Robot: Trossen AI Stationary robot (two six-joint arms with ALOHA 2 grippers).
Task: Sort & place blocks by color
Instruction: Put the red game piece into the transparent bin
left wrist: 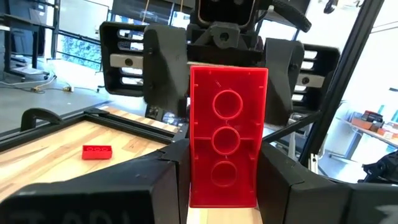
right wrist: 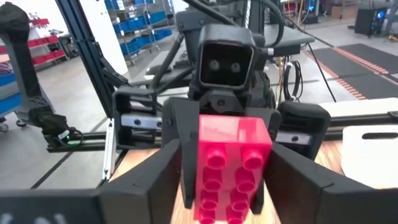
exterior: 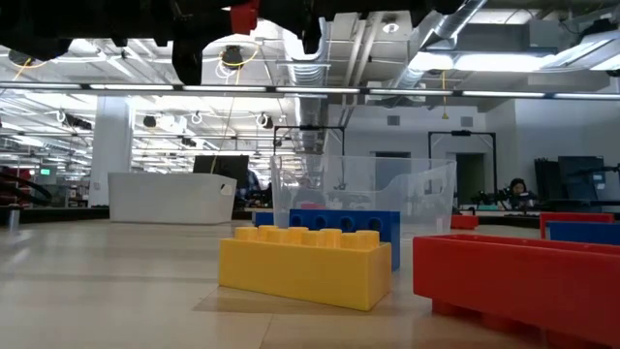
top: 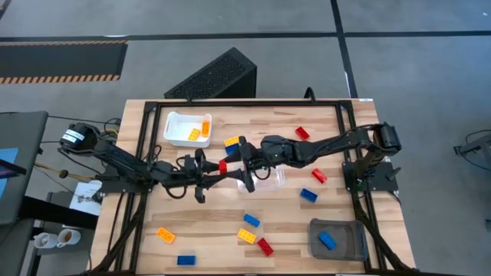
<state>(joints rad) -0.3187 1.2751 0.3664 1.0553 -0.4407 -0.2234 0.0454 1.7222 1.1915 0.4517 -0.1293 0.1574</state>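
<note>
A red block hangs in the air mid-table between my two grippers. It stands on end, with its hollow underside facing the left arm and its studs facing the right arm. My left gripper is shut on it. My right gripper faces it from the other side, open, with a finger on either side of the block and bare wood showing in the gap. In the low view the red block shows at the top edge, above the table. My left gripper pinches the red block by its two long side walls, near the lower end, between the two fingers. The fingers come level from the table's left. The block is lifted clear and stands upright, rising above the fingertips.
A white tray holds yellow-orange blocks. A clear tray lies under the right gripper, and a grey tray holds a blue block. Loose blocks are scattered around: red, blue, yellow, orange.
</note>
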